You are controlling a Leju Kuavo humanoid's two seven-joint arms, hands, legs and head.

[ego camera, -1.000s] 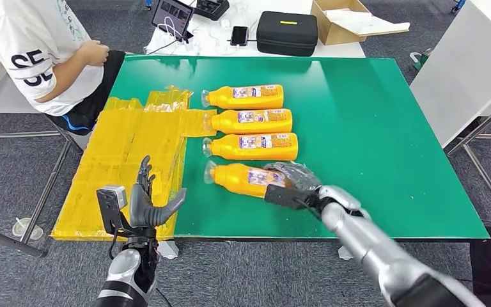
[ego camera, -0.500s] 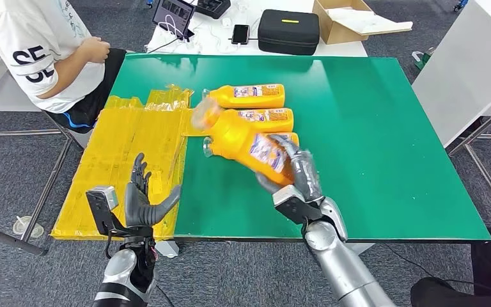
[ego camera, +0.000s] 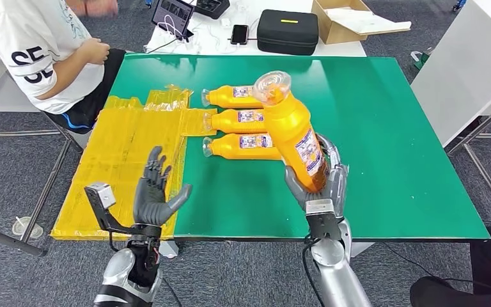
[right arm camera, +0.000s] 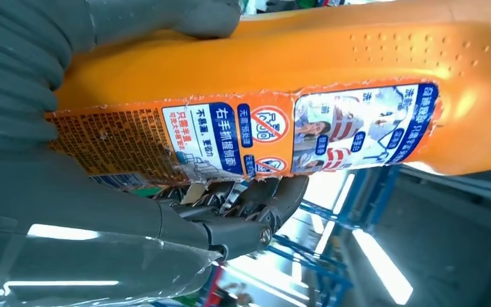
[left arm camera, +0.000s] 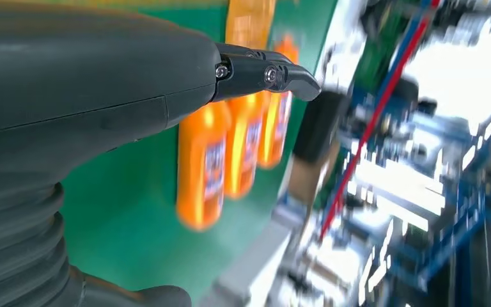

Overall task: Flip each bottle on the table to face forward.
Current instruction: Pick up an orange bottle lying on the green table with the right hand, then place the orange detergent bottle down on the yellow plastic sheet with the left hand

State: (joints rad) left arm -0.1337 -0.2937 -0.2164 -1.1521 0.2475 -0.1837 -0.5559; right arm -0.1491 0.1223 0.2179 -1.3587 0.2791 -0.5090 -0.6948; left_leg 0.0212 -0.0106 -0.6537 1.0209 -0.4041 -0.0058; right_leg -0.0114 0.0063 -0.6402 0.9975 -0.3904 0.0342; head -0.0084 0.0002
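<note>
My right hand (ego camera: 323,182) grips the lower part of an orange bottle (ego camera: 292,131) and holds it nearly upright above the green table (ego camera: 383,141), its clear cap tilted toward me. The right wrist view shows that bottle's label (right arm camera: 243,131) with the fingers (right arm camera: 256,198) wrapped around it. Three more orange bottles (ego camera: 246,121) lie in a row on the table, caps pointing left; the left wrist view also catches them (left arm camera: 230,153). My left hand (ego camera: 153,192) hovers open over the yellow sheet (ego camera: 121,153), fingers spread.
A person in a white shirt (ego camera: 35,45) sits at the table's far left corner. Behind the table lie a black case (ego camera: 288,32), a cardboard box (ego camera: 348,19), a phone and a tablet. A white table (ego camera: 467,64) stands to the right.
My right hand has lifted the nearest bottle off the table and swung it from lying flat to almost upright. My left hand rose a little.
</note>
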